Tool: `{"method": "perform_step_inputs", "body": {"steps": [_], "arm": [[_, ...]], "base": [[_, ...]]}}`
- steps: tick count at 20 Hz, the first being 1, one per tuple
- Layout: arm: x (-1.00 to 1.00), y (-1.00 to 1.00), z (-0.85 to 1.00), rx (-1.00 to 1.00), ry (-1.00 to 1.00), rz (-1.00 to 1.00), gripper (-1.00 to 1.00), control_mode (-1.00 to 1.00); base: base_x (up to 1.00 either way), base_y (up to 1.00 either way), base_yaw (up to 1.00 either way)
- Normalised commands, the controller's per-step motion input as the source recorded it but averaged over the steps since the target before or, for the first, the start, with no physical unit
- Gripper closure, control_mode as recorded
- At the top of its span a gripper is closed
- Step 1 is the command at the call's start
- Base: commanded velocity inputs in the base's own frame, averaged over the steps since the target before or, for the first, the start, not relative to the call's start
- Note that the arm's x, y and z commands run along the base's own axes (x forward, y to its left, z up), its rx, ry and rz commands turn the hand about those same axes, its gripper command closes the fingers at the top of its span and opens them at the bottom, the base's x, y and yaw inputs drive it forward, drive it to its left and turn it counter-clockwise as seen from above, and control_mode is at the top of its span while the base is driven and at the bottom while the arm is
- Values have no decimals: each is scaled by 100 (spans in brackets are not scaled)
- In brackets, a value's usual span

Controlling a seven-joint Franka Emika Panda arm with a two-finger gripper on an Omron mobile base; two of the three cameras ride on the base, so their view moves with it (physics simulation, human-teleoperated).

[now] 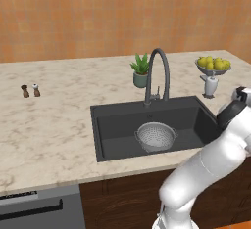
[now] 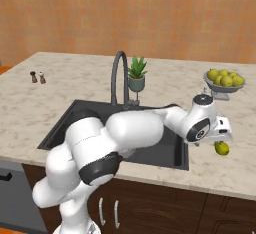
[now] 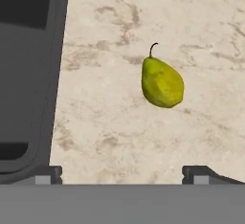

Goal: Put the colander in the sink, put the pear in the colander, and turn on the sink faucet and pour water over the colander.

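While the pear [image 3: 162,83] lies alone on the marble surface [image 3: 143,137] just beside the sink [image 1: 117,125], the tool [image 3: 122,173] hovers above it, fingers spread wide and holding nothing. From the left base camera, the colander [image 1: 156,136] sits inside the sink below the faucet [image 1: 158,74].

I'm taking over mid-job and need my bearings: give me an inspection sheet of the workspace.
Surface: beige marble counter, black sink set in it.
Job's things: colander upright in the sink, nothing in it; pear lying on the counter right of the sink; faucet behind the basin, no water running.
Clutter: potted plant, bowl of yellow fruit, two small shakers.
Gripper: gripper above the pear, open, holding nothing.
Cables: nothing seen.
Surroundings: orange wall, dark wood cabinets.
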Motion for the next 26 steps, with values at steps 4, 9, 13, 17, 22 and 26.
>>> {"method": "perform_step_inputs", "body": {"steps": [4, 9, 13, 17, 22, 26], "arm": [[10, -3, -12, 0, 5, 0, -100, -100], [24, -12, -30, 0, 7, 0, -100, -100], [23, -16, -63, -1, 10, 0, -100, -100], [53, -26, -45, -7, 1, 0, -100, -100], [25, -46, -12, -2, 0, 0, -100, -100], [5, -39, -16, -6, -2, 0, -100, -100]], "base": [[0, 0, 0], [0, 0, 0], [0, 0, 0], [0, 0, 0], [0, 0, 0], [0, 0, 0]]}}
